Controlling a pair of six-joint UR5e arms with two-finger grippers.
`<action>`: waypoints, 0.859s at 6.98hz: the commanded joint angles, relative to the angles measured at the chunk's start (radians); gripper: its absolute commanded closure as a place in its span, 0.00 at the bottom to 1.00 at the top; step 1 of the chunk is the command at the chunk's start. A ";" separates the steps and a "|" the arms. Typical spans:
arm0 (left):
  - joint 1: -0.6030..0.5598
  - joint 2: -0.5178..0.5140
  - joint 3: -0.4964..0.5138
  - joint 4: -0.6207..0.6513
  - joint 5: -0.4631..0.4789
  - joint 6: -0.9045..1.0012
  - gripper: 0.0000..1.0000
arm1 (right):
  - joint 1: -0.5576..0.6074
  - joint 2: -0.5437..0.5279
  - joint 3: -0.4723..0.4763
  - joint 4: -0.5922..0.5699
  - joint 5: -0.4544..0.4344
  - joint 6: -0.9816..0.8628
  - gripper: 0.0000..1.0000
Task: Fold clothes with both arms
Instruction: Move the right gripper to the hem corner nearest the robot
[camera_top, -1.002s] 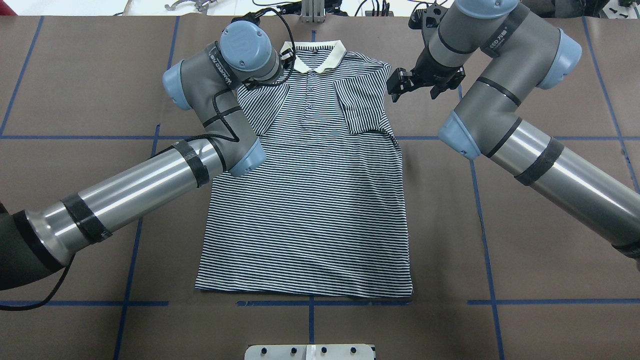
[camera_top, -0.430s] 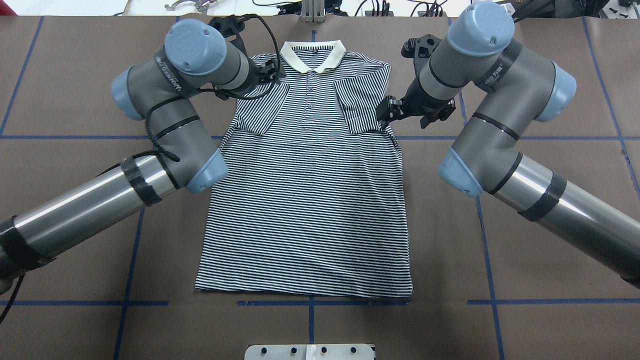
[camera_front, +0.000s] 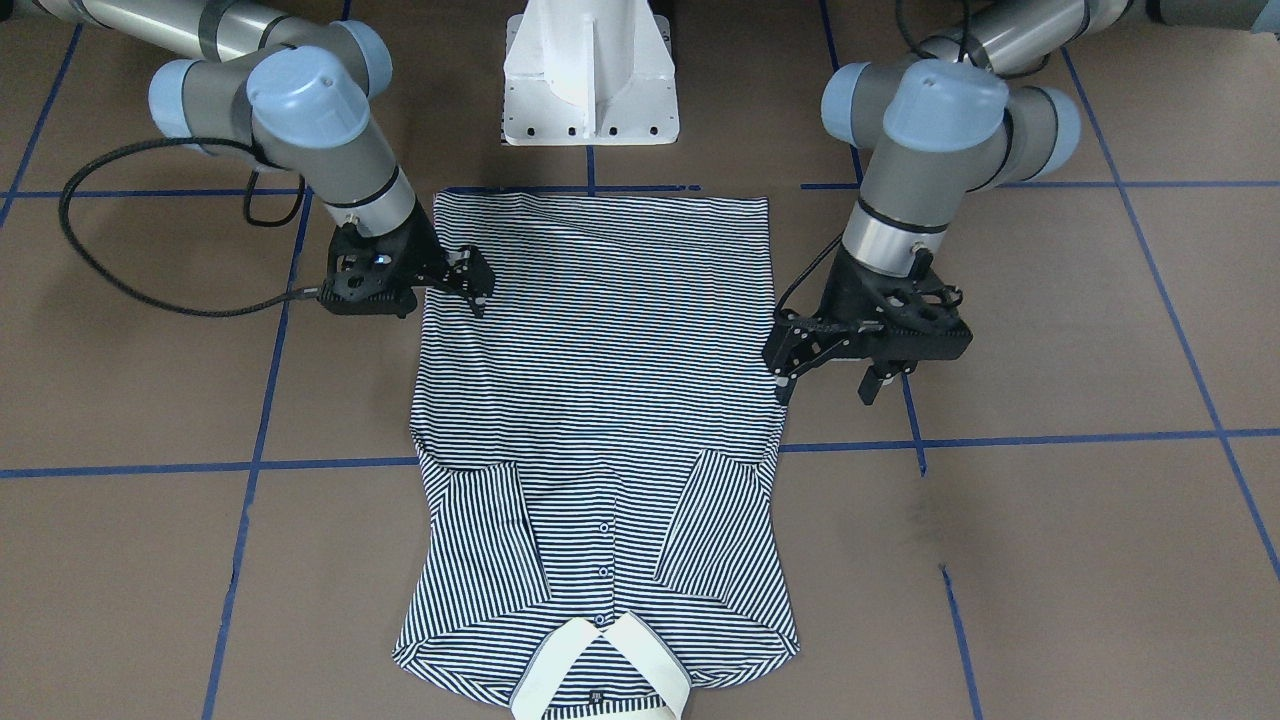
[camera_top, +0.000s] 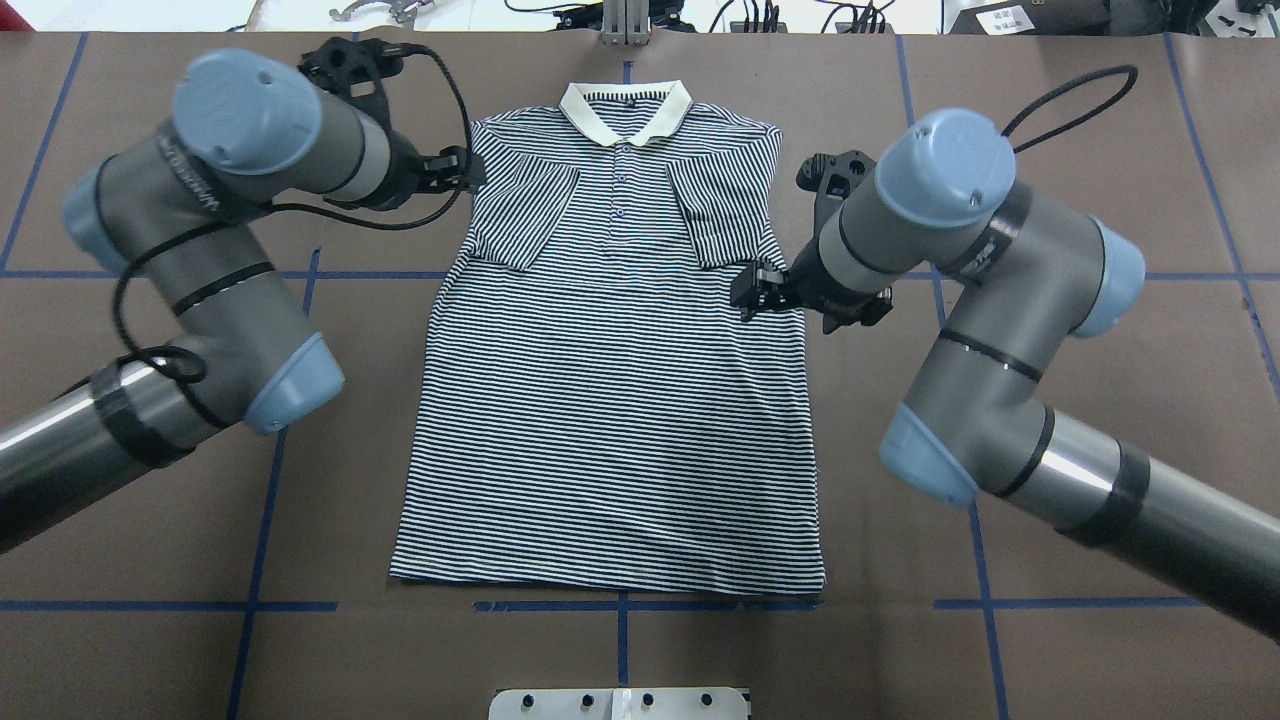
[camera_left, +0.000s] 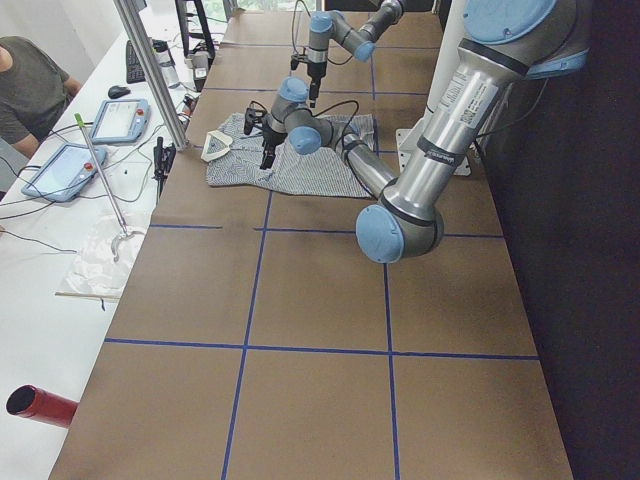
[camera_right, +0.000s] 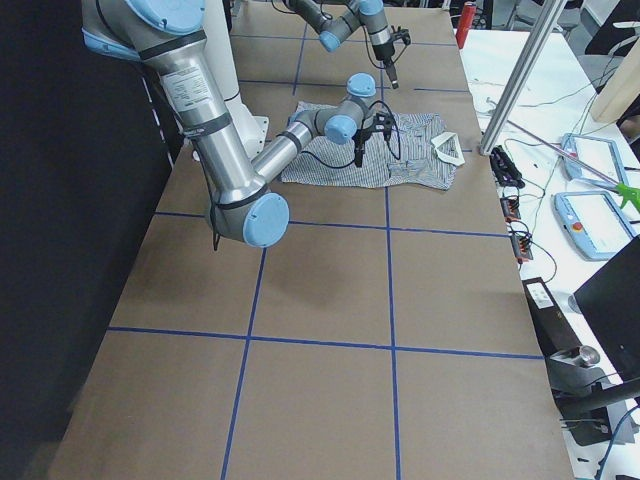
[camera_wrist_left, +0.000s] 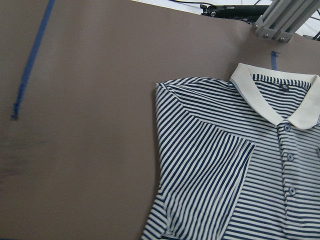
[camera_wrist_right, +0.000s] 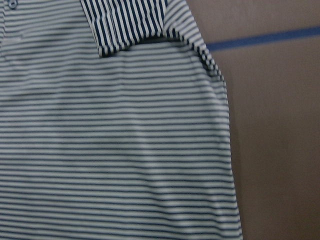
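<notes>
The striped polo shirt (camera_top: 610, 400) lies flat and face up on the brown table, cream collar (camera_top: 625, 110) at the far end, both sleeves folded in over the chest. My left gripper (camera_top: 458, 170) hovers open beside the shirt's left shoulder, holding nothing. My right gripper (camera_top: 752, 288) is open over the shirt's right side edge, just below the folded sleeve. In the front-facing view the left gripper (camera_front: 782, 365) and right gripper (camera_front: 475, 282) flank the shirt (camera_front: 600, 400). The wrist views show shirt cloth (camera_wrist_left: 225, 175) (camera_wrist_right: 115, 150) and table, no fingers.
Blue tape lines (camera_top: 270, 500) grid the brown table cover. The white pedestal base (camera_front: 590, 80) stands behind the hem. A side bench with tablets (camera_left: 120, 120) and a seated person (camera_left: 30, 90) runs past the collar end. A red cylinder (camera_left: 40, 405) lies there.
The left arm swung left, its gripper going from the collar to outside the left shoulder. The right gripper travelled along the shirt's right edge toward the hem. The shirt stayed put.
</notes>
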 joint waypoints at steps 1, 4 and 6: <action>-0.002 0.042 -0.060 0.007 -0.003 0.017 0.00 | -0.194 -0.112 0.146 -0.007 -0.176 0.197 0.00; 0.001 0.033 -0.060 0.007 -0.003 -0.004 0.00 | -0.282 -0.176 0.134 -0.015 -0.246 0.206 0.00; 0.004 0.030 -0.059 0.006 -0.003 -0.004 0.00 | -0.293 -0.179 0.134 -0.015 -0.231 0.206 0.00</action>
